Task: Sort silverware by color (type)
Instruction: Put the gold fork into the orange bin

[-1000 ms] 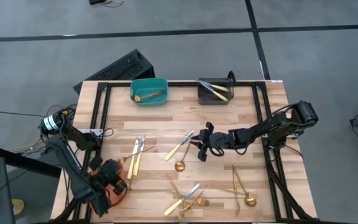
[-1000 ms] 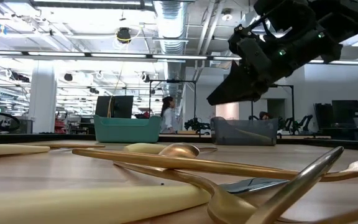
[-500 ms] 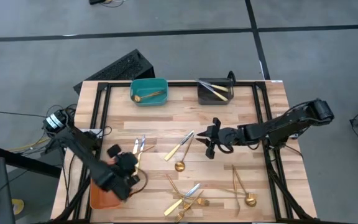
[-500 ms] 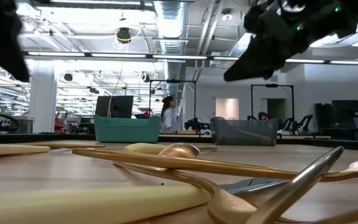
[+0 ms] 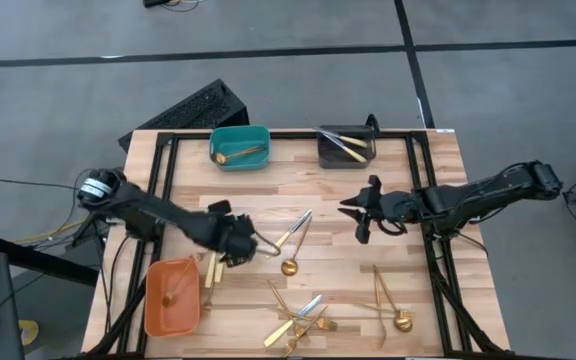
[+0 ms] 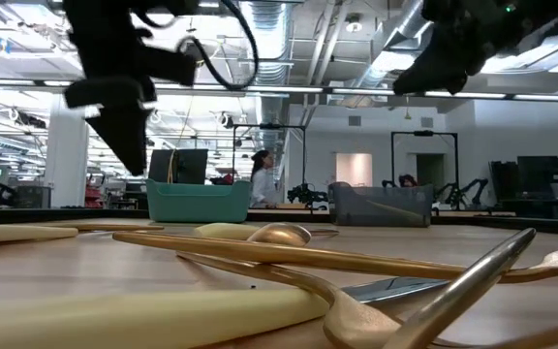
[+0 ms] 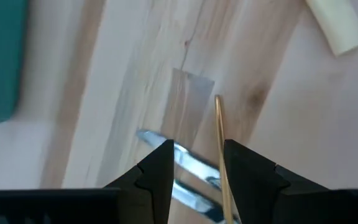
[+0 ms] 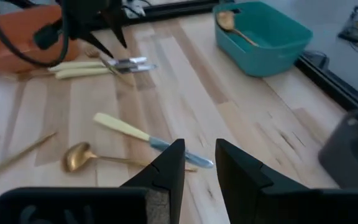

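Note:
Gold silverware lies scattered on the wooden table. Two cream-handled knives point(image 5: 214, 262) lie beside my left gripper point(image 5: 249, 244). A knife point(image 5: 290, 232) and a spoon point(image 5: 288, 266) lie in the middle, and a heap point(image 5: 298, 320) sits at the near edge. My left gripper point(image 7: 197, 169) is open and hovers over a silvery blade point(image 7: 188, 160) and a thin gold handle point(image 7: 219, 134). In the low view it point(image 6: 129, 116) stands clear above the table. My right gripper point(image 5: 362, 212) is open and empty, above bare wood right of the middle knife point(image 8: 143, 138).
A teal bin point(image 5: 240, 147) with a spoon and a grey bin point(image 5: 348, 147) with cutlery stand at the far edge. An orange bin point(image 5: 173, 296) sits near the left corner. A fork and a spoon point(image 5: 393, 300) lie near right. Black frame rails run along both sides.
My left arm has swung from the near-left corner toward the table's middle and far side, uncovering the orange bin, and now hovers by the cream-handled knives. My right gripper has drawn back from the middle knife toward the right edge and slightly farther off.

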Tool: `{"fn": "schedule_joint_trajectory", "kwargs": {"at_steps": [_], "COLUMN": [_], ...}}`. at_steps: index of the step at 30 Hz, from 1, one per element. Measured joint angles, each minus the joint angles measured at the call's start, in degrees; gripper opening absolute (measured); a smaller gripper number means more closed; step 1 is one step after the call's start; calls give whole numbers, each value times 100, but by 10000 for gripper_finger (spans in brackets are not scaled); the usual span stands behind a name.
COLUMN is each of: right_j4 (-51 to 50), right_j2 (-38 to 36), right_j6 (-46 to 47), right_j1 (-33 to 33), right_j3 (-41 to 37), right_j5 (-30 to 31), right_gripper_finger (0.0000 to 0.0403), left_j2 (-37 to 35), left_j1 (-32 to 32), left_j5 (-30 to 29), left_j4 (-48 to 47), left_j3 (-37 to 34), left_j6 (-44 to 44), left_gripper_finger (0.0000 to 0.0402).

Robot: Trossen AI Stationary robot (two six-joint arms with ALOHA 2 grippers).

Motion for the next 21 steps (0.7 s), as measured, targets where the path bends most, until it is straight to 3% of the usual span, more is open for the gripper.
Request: {"fn": "schedule_joint_trajectory", "kwargs": {"at_steps": [8,17,21], "right_j4": [-390,-248,-292], "right_j2": [393,964,1108], "right_j6": [252,286,398], "right_j1": [2,-11,-11], "right_j3": [-6,-2,-2], "right_j5": [19,15,10], "right_gripper_finger": [116,116,116], "left_j2": [2,38,138], "left_j1": [711,704,759], "left_j5": [988,1380,1347], "left_j4": [596,1393,1309], "left_j3": [-516,-546,-548], "left_j6": [628,879,892], "left_gripper_finger": [128,128,128]}}
